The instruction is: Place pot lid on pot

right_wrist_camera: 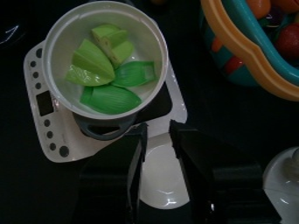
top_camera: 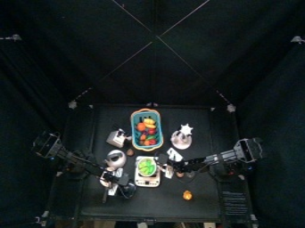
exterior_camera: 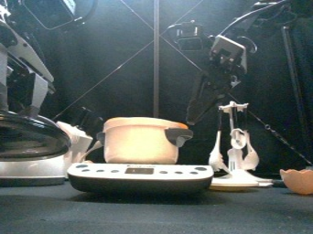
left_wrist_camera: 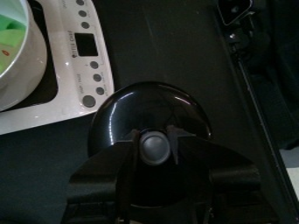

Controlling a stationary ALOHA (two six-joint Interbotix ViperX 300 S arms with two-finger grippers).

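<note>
- Two grippers are over the counter (left_wrist_camera: 176, 44); you have the left one above the pot lid (left_wrist_camera: 146, 101) and the right one at the pot (exterior_camera: 141, 139)
- Your left gripper (left_wrist_camera: 156, 140) is part shut, one jaw on each side of the lid's round knob (left_wrist_camera: 153, 149), with both jaws against the knob; it grips the knob
- The pot lid, a dark glassy dome, is held up off the counter just beside the white scale (exterior_camera: 134, 175), apart from the pot and not on it
- In the front view you see the lid low at the far left edge, with the left arm hanging above it
- The pot, cream-coloured, stands on the scale in the middle of the counter, uncovered, and holds green pieces (right_wrist_camera: 105, 74)
- Your right gripper (right_wrist_camera: 162, 131) points at the pot's rim on the side where the grey handle (right_wrist_camera: 105, 131) sticks out; it is part open; whether it touches the pot, you cannot tell
- From the front, the right arm comes down behind the pot on its right side
- A basket (top_camera: 145, 127) of orange and red fruit sits behind the scale, toward the back of the counter
- A white stand hung with white utensils (exterior_camera: 235, 146) is to the right of the scale, well apart from the lid
</note>
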